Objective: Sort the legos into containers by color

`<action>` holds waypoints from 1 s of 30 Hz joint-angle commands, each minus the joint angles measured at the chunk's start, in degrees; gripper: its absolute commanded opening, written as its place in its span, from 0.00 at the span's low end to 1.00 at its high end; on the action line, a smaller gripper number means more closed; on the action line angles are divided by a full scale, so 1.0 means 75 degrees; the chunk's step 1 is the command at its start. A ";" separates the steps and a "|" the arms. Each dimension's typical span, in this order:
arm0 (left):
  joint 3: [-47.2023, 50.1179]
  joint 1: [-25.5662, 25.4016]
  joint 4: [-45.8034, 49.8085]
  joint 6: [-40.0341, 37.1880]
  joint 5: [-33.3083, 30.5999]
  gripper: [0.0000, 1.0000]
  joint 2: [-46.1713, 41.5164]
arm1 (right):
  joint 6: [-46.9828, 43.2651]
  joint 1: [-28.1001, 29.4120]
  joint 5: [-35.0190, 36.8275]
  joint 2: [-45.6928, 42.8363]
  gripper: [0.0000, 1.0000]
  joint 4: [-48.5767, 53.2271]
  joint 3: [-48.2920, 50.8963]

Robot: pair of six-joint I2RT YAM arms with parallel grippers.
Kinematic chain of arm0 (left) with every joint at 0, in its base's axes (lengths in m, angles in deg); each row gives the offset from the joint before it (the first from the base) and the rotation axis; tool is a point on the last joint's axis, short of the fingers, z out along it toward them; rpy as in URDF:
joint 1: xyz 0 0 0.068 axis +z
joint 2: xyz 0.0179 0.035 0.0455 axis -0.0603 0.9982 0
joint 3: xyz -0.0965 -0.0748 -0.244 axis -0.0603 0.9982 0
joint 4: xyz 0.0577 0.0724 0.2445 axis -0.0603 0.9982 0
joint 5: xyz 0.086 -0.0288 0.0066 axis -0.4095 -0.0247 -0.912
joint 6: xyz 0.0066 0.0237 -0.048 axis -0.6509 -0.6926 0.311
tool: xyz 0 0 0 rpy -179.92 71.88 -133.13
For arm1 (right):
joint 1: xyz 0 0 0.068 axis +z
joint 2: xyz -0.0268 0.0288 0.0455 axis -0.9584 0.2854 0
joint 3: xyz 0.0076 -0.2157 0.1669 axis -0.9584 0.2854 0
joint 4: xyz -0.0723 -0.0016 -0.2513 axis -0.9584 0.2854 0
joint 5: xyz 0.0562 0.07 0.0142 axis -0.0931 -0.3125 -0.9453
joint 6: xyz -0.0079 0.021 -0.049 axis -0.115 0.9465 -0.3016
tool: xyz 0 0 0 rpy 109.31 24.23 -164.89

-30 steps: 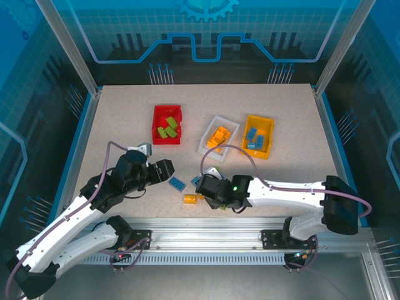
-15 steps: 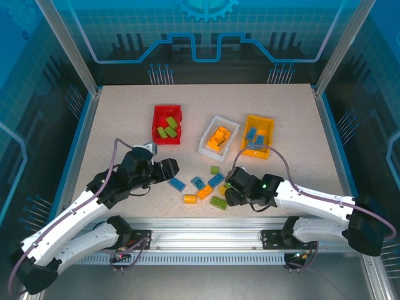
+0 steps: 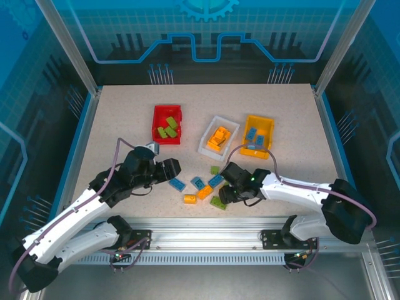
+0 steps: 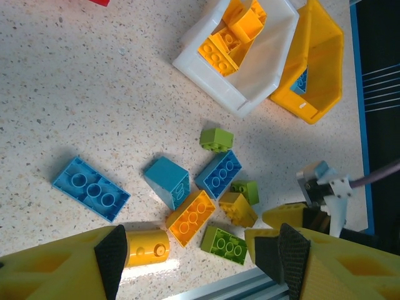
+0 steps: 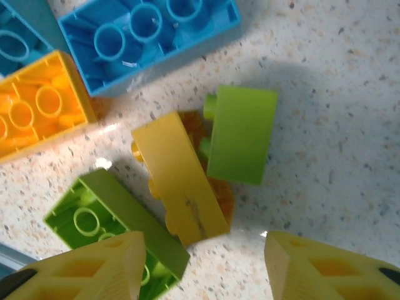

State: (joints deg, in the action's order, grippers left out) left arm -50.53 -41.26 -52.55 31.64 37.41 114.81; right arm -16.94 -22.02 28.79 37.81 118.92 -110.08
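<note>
The table (image 3: pixel 112 125) holds a red bin (image 3: pixel 165 112) with green bricks (image 3: pixel 167 129), a white bin (image 3: pixel 230 127) with orange bricks (image 3: pixel 219 136), and a yellow bin (image 3: pixel 259 120) with blue bricks (image 3: pixel 255 137). The left gripper (image 4: pixel 200 256) and the right gripper (image 5: pixel 203 262) both have their fingers apart and hold nothing. Loose bricks (image 3: pixel 197 183) lie between them, some hidden under the right arm (image 3: pixel 294 187). A yellow brick (image 5: pixel 178 181) lies slanted and touches a green brick (image 5: pixel 242 134).

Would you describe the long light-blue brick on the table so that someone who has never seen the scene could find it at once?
Find the white bin in the middle of the row of three; a loose pile of bricks lies in front of it. The light-blue brick is the pile's leftmost piece, nearest the left gripper, lying apart while the others huddle together.
</note>
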 commanded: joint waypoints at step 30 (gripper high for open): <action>-0.0214 -0.0356 -0.1138 0.0091 0.0820 0.70 0.0625 | -0.0683 -0.0446 0.0874 -0.0718 0.17 0.1065 -0.1504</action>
State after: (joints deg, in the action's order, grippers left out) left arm -50.00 -43.34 -58.52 31.77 41.03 118.54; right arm -21.15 -23.09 33.23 35.83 122.53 -117.51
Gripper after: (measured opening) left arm 0.706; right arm 0.237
